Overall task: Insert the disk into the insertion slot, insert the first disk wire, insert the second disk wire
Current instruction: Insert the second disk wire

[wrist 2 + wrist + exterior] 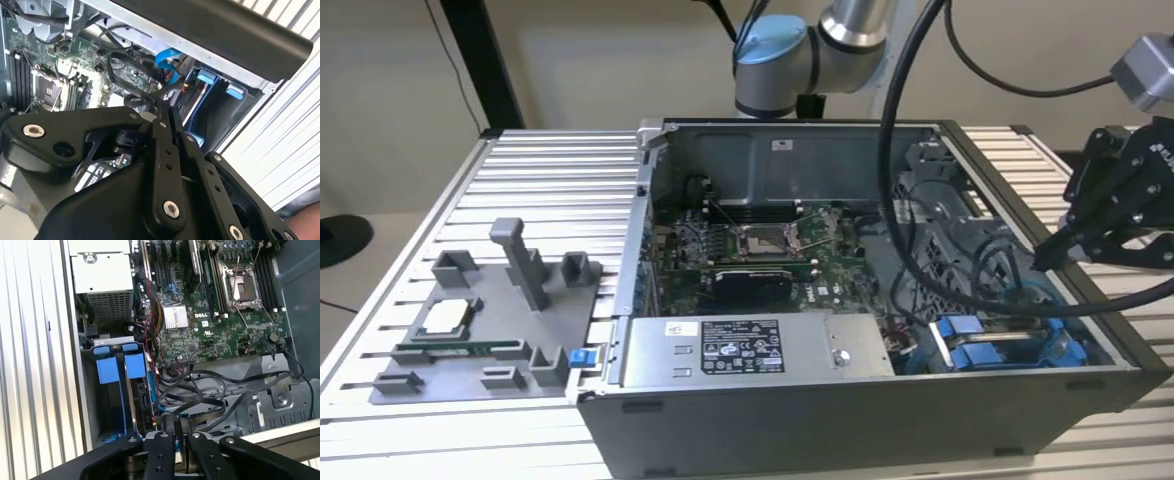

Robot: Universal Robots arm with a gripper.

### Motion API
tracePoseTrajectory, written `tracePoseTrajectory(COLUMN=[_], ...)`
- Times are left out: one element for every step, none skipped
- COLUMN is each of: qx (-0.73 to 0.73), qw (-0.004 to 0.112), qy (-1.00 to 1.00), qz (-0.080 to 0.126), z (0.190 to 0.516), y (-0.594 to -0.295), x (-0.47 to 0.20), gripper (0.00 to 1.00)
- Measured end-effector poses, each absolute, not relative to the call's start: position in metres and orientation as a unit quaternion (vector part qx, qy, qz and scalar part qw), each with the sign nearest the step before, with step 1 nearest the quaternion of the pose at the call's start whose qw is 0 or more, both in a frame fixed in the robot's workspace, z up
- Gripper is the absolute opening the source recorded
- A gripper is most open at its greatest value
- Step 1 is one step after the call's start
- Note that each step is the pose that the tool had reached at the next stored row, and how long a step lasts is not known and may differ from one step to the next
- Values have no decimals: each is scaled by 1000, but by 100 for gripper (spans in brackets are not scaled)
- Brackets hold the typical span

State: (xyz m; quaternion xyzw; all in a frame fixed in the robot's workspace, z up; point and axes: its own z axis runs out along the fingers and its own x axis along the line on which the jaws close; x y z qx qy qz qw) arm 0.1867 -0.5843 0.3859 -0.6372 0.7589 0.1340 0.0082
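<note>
The disk (141, 396) stands on edge in its blue frame (135, 365) inside the drive bay at the case's corner, next to a second blue frame (108, 371). The exterior view shows these blue frames (983, 348) at the case's near right corner. My black gripper (1050, 258) hangs over the case's right wall, above the bay, and its fingers look shut with nothing visible between them. In both wrist views the gripper (178, 426) (165, 105) points down at a tangle of loose black wires (200, 390) and a blue wire (167, 57) beside the bay.
The open computer case (854, 420) lies on a slatted metal table (547, 180). A grey labelled power-supply box (720, 350) sits left of the bay, with the motherboard (761, 250) behind it. A grey fixture plate (480, 330) lies at the exterior view's left. The arm's thick cables (907, 200) hang over the case.
</note>
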Motion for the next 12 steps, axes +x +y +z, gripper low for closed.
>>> tracePoseTrajectory(qx=[-637, -637, -637, -637, -637, -637, -637, -637, -638, -638, -638, -639], qw=[8, 8, 8, 8, 8, 8, 8, 8, 8, 8, 8, 8], qy=[759, 759, 759, 759, 759, 759, 759, 759, 759, 758, 758, 757], qz=[134, 134, 134, 134, 134, 134, 134, 134, 134, 134, 134, 134], z=[386, 387, 387, 387, 388, 388, 388, 388, 388, 388, 387, 387], y=[-584, -584, -584, -584, -584, -584, -584, -584, -584, -585, -585, -586], x=[184, 182, 179, 177, 174, 172, 169, 167, 165, 163, 162, 162], gripper=[0, 0, 0, 0, 0, 0, 0, 0, 0, 0, 0, 0])
